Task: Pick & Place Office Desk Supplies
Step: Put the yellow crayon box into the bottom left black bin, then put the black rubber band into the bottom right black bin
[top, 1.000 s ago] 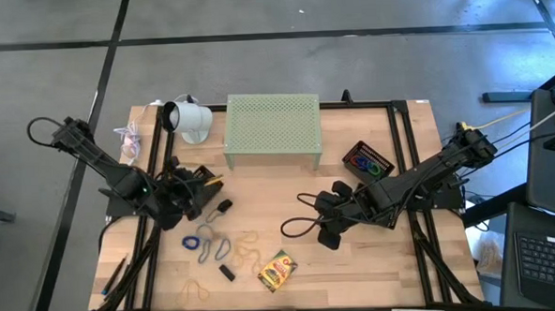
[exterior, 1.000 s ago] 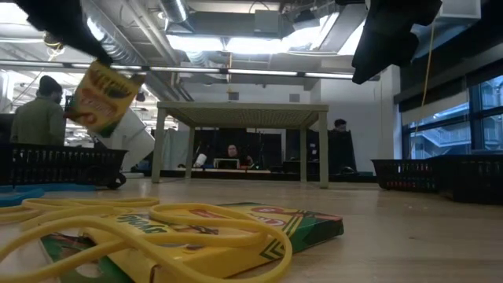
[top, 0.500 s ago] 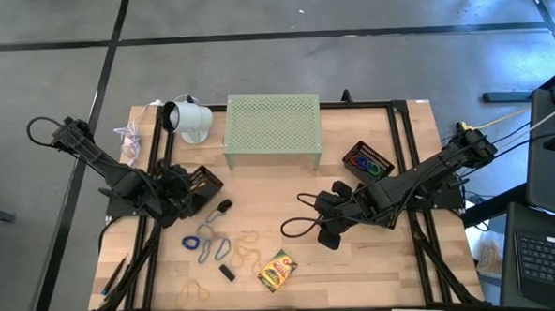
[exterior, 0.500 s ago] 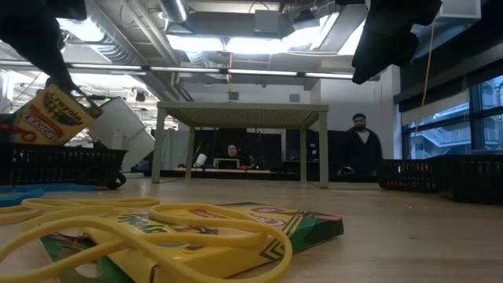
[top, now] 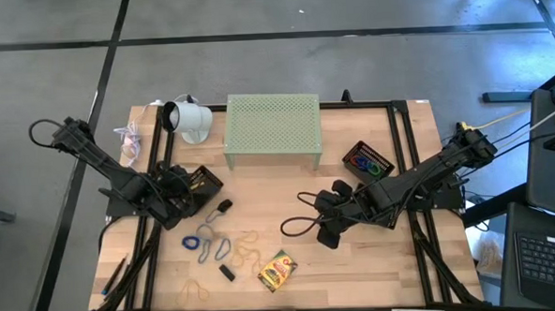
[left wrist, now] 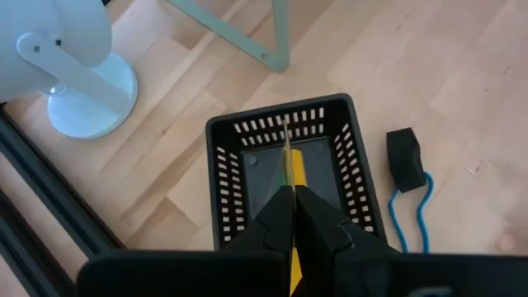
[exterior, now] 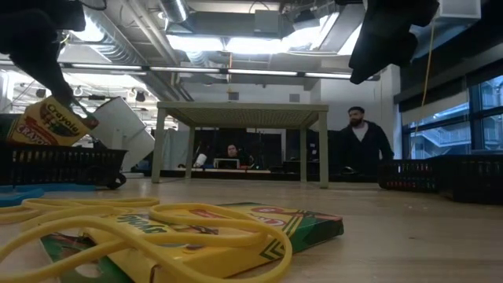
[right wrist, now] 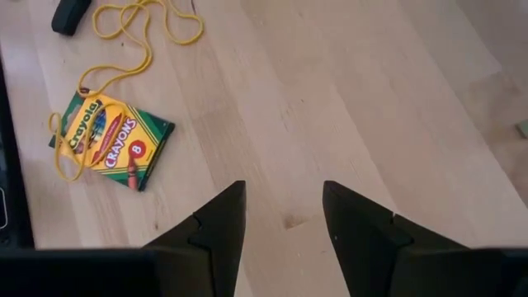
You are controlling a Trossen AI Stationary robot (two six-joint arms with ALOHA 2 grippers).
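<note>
Left gripper (left wrist: 290,191) holds crayon box (left wrist: 291,169) over black mesh tray (left wrist: 355,177), otherwise empty.

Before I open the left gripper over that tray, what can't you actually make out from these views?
- Crayon box in the left gripper: left wrist view shows only its thin edge between the shut fingers; high view hides it under the arm.
- Left black mesh tray: its floor is mostly hidden by the gripper.
- Right tray: contents too small in the high view.
- Right gripper: open, empty; table directly beneath is visible.
</note>
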